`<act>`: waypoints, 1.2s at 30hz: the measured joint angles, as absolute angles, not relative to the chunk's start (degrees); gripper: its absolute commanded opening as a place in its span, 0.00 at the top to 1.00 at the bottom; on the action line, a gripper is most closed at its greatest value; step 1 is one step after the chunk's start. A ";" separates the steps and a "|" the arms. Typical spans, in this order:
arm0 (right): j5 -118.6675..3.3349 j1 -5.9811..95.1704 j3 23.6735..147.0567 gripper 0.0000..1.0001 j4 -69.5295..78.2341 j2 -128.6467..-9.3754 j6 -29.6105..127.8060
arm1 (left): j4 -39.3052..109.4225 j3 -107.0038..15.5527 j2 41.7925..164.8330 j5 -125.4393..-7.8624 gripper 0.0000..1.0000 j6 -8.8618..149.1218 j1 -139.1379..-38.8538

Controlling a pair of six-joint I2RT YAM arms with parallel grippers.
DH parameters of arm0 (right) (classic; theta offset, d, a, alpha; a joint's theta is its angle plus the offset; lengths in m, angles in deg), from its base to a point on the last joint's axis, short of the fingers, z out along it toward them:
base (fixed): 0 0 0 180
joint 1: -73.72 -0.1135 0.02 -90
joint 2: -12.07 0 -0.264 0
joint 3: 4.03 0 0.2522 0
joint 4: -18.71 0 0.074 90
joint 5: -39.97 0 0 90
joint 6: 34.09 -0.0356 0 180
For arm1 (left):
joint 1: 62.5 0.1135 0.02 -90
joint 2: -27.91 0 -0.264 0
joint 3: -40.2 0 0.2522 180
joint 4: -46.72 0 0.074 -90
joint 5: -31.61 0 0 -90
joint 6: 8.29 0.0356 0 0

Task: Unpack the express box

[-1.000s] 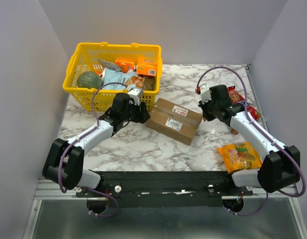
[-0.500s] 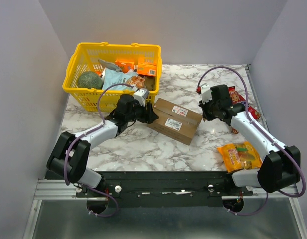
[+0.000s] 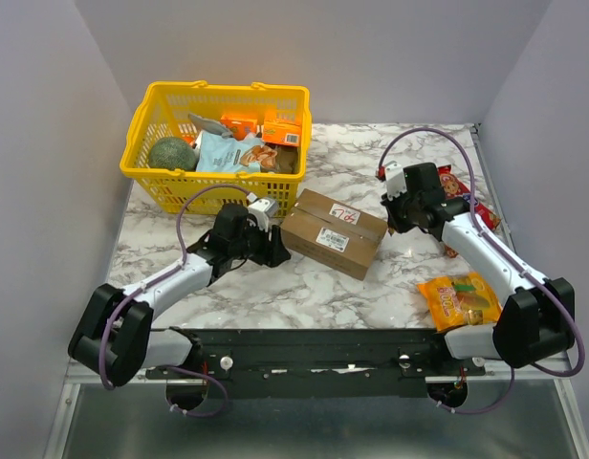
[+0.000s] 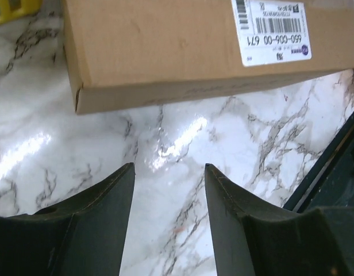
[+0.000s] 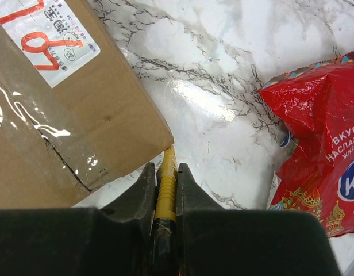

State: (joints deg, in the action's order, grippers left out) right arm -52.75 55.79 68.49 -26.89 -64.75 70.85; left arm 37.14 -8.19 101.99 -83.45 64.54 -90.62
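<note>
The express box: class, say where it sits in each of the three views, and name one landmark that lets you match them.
Top external: express box mid-table, nearer and right of the yellow basket.
Left wrist: across the top edge, beyond the open left gripper; printed label upper right.
Right wrist: upper left, its corner by the right gripper, shut on a yellow tool.
Shared landmark: the marble table.

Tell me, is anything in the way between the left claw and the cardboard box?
No, nothing visible. Only bare marble table lies between the open left gripper and the express box. The right gripper, shut on a yellow tool, is at another corner.
</note>
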 measured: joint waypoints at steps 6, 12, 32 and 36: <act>-52.11 55.79 68.56 1.00 -26.87 -65.12 70.74 | 36.05 -10.31 99.48 -78.90 0.34 63.38 -85.24; -52.03 55.79 68.56 1.00 -26.89 -65.10 69.72 | 41.42 -11.51 103.24 -79.36 0.32 60.91 -82.99; -49.49 57.82 67.71 1.00 -28.18 -63.11 70.74 | 51.28 -10.44 110.67 -87.49 0.32 60.96 -93.41; -49.47 59.70 67.71 1.00 -28.29 -63.19 71.22 | 49.01 -10.44 109.68 -90.40 0.33 64.21 -96.98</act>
